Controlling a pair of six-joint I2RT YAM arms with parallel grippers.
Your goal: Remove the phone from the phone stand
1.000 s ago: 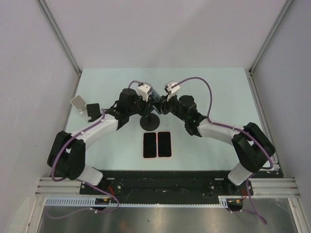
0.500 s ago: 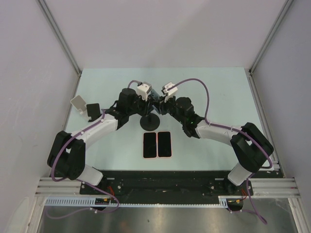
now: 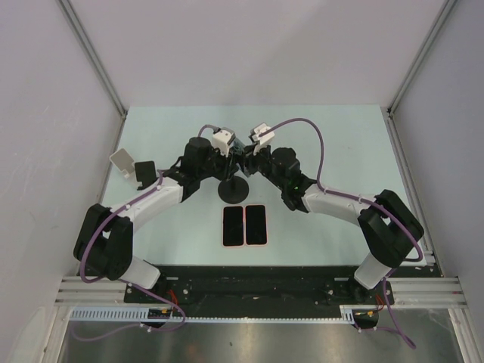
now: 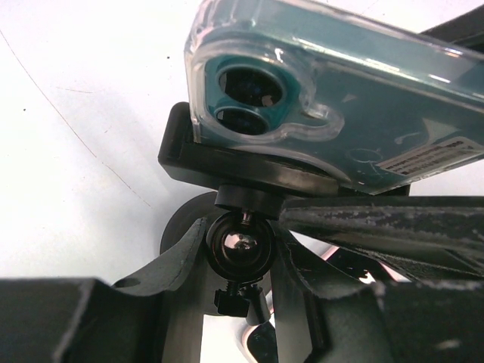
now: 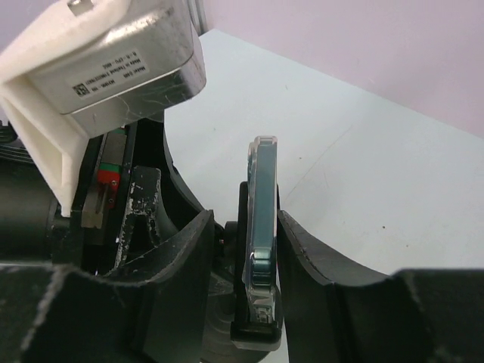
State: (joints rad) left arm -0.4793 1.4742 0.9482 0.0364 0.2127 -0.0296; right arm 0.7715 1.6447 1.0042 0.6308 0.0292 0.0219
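Two grippers crowd one small stand

Across the table [image 3: 348,151], the biggest hazard is the pair of arms. The left arm [image 3: 144,204] and right arm [image 3: 340,206] meet head to head at mid-table with their wrists very near each other, so a lift drawn sideways could knock one wrist against the other. Next comes the phone stand [image 3: 234,190]. If the hold on it slips, its round base may tip or drag onto the two loose phones [image 3: 234,224] lying flat just in front of it. Then the phone [image 5: 262,219], teal-cased, sits upright in the cradle [image 4: 227,162]. Pulled at an angle it could bind there, or slide out of a weak pinch.

Both arms reach forward and bend inward, elbows out. The left gripper [image 4: 240,234] comes in low beneath the cradle, its jaws closed in on the ball joint [image 4: 240,246] from both sides, apparently bracing the stand. The right gripper [image 5: 246,218] straddles the phone edge-on, one finger at its face and the other behind the cradle. Whether it is clamped tight, I cannot tell.
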